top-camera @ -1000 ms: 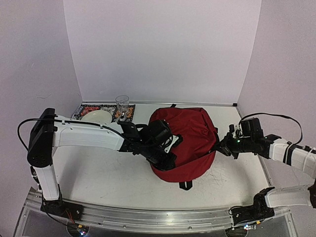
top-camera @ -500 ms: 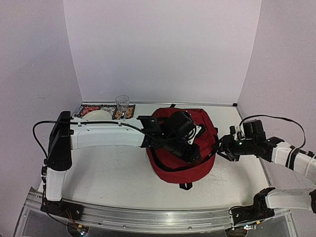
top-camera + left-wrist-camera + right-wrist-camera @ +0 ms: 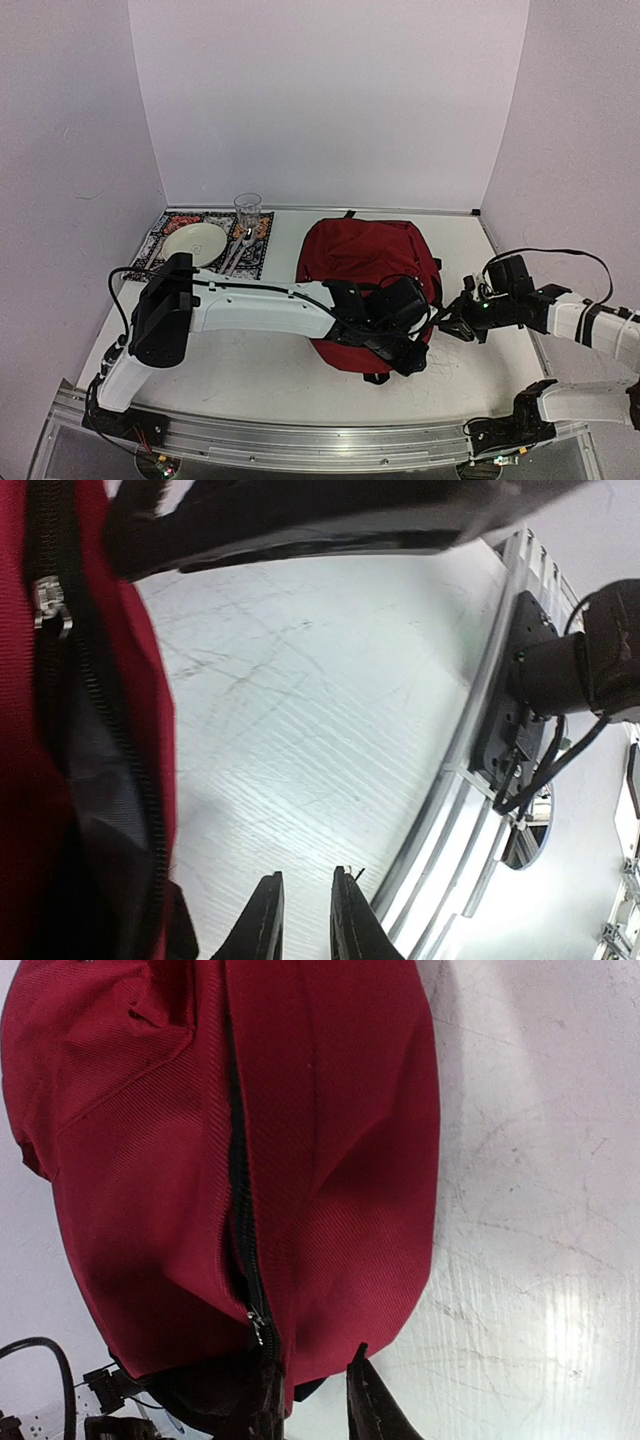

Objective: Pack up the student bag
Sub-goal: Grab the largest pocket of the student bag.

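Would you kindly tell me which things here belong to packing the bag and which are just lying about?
For the job: bag.
Lying about: mat, plate, glass, cutlery.

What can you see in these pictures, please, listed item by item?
student bag: one, dark red with black zips, middle of the table
table: one, white, under everything
placemat: one, patterned, back left
plate: one, cream, on the placemat
glass: one, clear, at the placemat's back edge
cutlery: count unclear, silvery, beside the plate
left gripper: one, black, slightly open, at the bag's near side
right gripper: one, black, open, at the bag's right edge
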Robot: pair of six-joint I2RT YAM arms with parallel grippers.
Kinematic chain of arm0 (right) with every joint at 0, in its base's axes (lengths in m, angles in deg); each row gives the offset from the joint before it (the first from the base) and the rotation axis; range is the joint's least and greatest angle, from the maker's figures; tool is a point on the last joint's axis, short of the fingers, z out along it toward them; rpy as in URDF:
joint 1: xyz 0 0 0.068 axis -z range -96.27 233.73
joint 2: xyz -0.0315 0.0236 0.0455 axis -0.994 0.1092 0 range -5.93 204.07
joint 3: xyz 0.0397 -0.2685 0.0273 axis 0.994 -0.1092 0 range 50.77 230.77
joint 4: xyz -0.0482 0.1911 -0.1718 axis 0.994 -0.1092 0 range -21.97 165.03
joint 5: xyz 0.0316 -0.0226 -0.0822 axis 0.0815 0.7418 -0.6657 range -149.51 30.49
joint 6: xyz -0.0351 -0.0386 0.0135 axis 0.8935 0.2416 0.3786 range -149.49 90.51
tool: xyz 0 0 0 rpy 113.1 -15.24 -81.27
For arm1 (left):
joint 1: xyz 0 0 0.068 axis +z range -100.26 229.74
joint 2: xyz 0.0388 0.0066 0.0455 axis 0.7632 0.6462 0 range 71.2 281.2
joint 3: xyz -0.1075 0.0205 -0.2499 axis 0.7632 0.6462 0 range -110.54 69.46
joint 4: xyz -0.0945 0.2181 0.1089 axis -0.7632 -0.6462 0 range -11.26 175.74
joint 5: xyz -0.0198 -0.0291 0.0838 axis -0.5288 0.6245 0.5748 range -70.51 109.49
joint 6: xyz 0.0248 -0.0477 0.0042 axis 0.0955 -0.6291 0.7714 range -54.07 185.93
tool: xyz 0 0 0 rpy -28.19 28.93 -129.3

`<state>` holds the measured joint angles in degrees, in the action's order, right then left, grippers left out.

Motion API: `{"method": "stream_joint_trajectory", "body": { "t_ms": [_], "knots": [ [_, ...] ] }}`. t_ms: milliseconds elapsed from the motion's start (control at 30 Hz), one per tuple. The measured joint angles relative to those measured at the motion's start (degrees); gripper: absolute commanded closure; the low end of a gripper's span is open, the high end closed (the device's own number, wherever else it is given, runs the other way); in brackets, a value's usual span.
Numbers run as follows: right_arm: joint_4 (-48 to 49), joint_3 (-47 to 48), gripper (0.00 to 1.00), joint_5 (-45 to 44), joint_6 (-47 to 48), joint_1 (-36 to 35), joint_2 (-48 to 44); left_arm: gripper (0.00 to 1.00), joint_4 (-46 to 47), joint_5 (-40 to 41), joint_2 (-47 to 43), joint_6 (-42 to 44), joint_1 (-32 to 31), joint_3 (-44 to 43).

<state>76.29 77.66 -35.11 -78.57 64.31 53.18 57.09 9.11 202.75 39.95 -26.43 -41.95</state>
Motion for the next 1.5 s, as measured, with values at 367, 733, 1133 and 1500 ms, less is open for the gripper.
{"method": "stream_joint_trajectory", "body": {
  "t_ms": [367,733,1133,1500],
  "knots": [
    [-1.6,2.8,0.5,-0.6,2.2,0.0,0.0,0.76,0.2,6.6,-2.8,0.0,3.6,0.0],
    [0.8,4.4,0.37,0.1,2.1,0.0,0.9,0.52,0.5,9.1,-7.4,-2.8,11.0,4.5],
    [-6.6,21.1,0.31,-9.9,10.2,-9.1,4.1,0.43,0.4,12.9,-24.4,-8.2,29.0,19.2],
    [-5.6,29.6,0.3,-14.3,19.5,-17.6,14.4,0.5,0.3,3.6,-18.5,-14.4,35.1,21.4]
  ]
}}
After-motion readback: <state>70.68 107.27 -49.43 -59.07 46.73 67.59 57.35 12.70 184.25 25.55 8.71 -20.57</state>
